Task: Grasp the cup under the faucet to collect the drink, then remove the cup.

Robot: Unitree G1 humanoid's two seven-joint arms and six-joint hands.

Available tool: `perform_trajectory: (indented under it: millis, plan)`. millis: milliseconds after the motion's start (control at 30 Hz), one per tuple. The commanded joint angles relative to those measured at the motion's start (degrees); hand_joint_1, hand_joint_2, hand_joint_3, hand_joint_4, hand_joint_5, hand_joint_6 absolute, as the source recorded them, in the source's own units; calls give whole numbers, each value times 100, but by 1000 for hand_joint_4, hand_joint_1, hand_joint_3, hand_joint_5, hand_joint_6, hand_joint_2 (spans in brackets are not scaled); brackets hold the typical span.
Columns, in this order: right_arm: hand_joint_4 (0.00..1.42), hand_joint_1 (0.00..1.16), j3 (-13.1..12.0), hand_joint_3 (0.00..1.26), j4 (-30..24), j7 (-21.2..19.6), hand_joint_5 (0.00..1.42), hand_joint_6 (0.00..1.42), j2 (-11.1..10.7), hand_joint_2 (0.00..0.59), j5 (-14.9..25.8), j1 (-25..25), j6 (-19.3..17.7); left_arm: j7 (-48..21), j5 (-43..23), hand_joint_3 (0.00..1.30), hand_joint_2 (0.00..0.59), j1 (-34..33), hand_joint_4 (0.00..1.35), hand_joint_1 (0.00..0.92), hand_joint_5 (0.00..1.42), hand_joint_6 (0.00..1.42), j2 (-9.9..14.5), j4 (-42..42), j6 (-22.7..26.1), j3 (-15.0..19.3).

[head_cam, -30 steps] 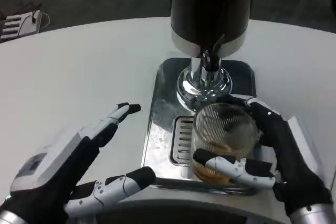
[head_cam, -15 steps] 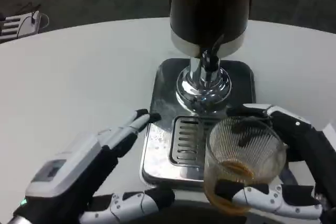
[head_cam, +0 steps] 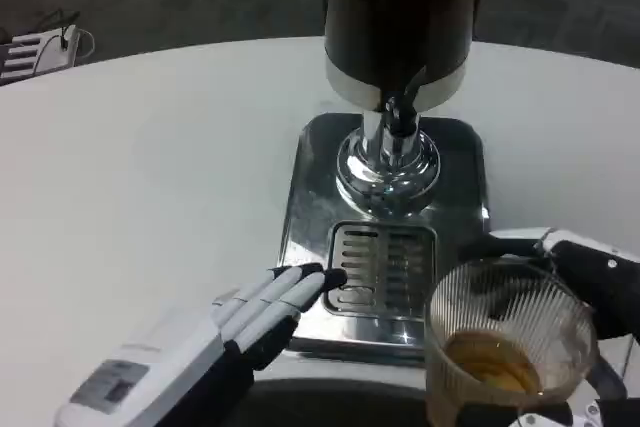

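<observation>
Cup (head_cam: 508, 345), upright with amber drink in its bottom, is sitting wrapped in the right hand's (head_cam: 590, 347) fingers (head_cam: 600, 282) off the drip tray's (head_cam: 383, 269) near-right corner, clear of the faucet (head_cam: 402, 112), while the left hand (head_cam: 205, 352) is hovering empty, fingers outstretched together.

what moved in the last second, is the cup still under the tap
No. The right hand has carried the ribbed clear glass cup, holding some amber drink, off the slotted drip grate toward the picture's lower right, clear of the black faucet. The left hand moved right and back toward the near side, its fingertips now over the steel tray. Dispenser and tray stayed put.
</observation>
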Motion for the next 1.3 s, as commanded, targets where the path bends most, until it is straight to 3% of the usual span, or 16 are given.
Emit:
perform_trajectory:
  millis: [33,567,1300]
  plan:
    - [1248,979,-214,967,-340,115,1424,1424,-13,276,266,224,-47,-152,-17,48,108,304,0,0,0,69,100,-243,-124,174]
    - [1248,973,-199,967,-552,144,1424,1424,38,287,237,287,64,-255,-180,47,107,585,0,0,0,61,63,-347,-149,419]
    - [1262,972,-216,967,-555,152,1424,1424,34,287,256,254,131,-371,-304,44,106,457,0,0,0,60,104,-248,-115,505]
